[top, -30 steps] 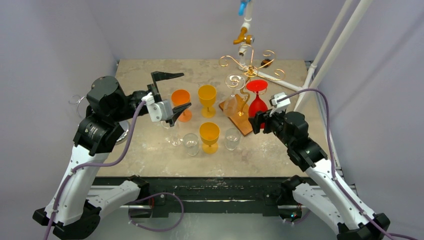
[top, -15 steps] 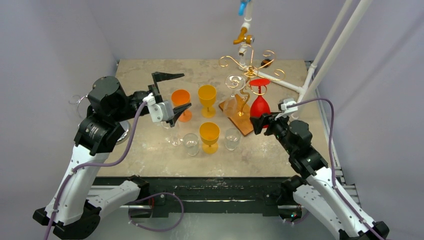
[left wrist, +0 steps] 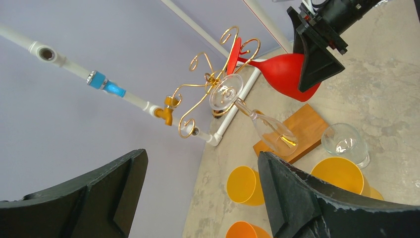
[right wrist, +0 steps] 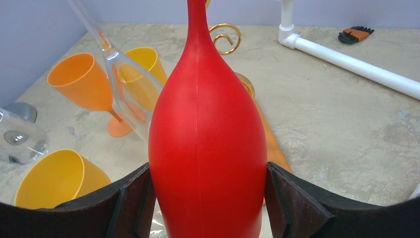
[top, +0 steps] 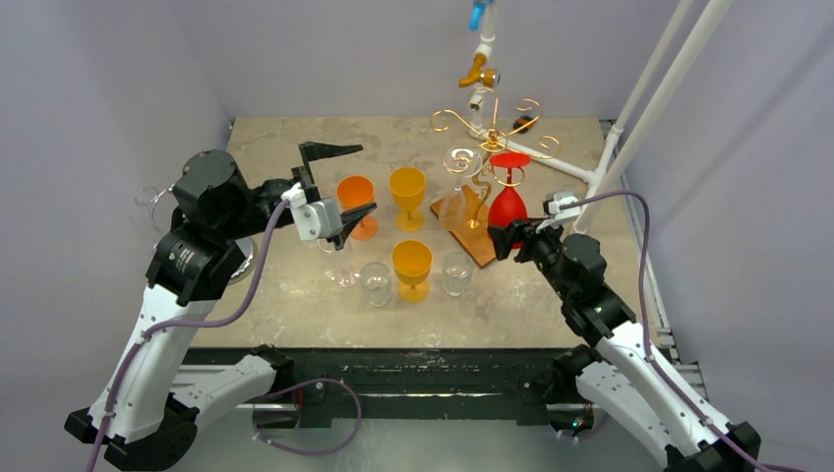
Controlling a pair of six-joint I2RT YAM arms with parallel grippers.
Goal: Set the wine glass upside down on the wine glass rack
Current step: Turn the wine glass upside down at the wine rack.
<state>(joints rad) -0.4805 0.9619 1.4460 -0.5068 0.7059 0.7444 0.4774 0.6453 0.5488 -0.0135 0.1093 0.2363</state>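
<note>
Left arm (top: 211,211) is parked up over the left side of the counter (top: 295,295), jaws spread wide and holding nothing, just above the orange goblet (top: 355,193). Moving right there's a pair of yellow goblets (top: 407,185) and two small clear glasses (top: 375,280) standing upright. Next comes the gold wire rack (top: 489,123) on its wooden base (top: 482,246), with a clear wine glass (left wrist: 275,136) already dangling tilted from one hook. The one that matters is the red wine glass (right wrist: 208,148). It's upside down at the right side of the rack, foot up among the gold curls and bowl hanging over the right end of the base. I honestly can't tell if the foot is fully seated on a hook. The right arm (top: 580,275) has its jaws wide apart but pressed on both sides of the bowl, so it's gripped there. There's a seam line down the bowl, so I'd guess moulded plastic: light, stiff, not that fragile, but glossy and tapered, so it could slide. The fat middle of the bowl looks like the sane place to grab it, since the stem is skinny.
</note>
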